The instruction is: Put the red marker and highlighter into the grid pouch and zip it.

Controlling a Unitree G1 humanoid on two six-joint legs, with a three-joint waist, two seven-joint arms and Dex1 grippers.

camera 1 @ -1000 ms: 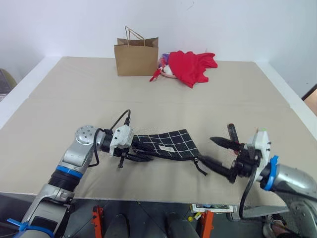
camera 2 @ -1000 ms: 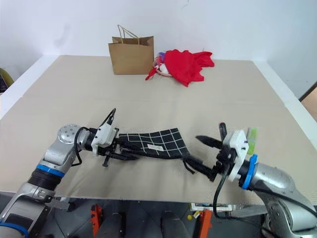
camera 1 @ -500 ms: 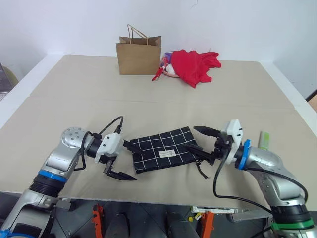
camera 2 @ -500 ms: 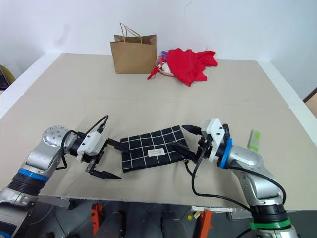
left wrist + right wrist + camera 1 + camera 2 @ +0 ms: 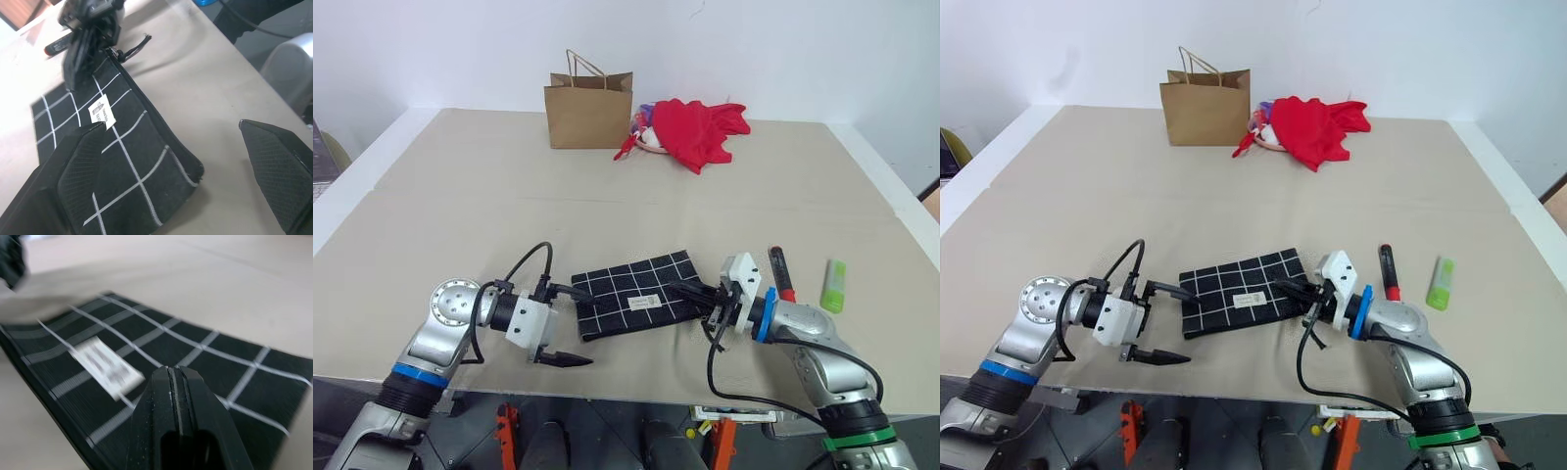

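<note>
While clenched at its zipper end, right end effector [image 5: 690,291] over grid pouch [image 5: 631,295]; left end effector [image 5: 570,326] released.

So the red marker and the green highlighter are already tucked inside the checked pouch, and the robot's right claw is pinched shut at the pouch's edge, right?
Not quite. The red marker and the highlighter lie on the table, beside the grid pouch, as the right eye view shows. The rest holds: the right gripper is pinched shut at the pouch's edge.
</note>
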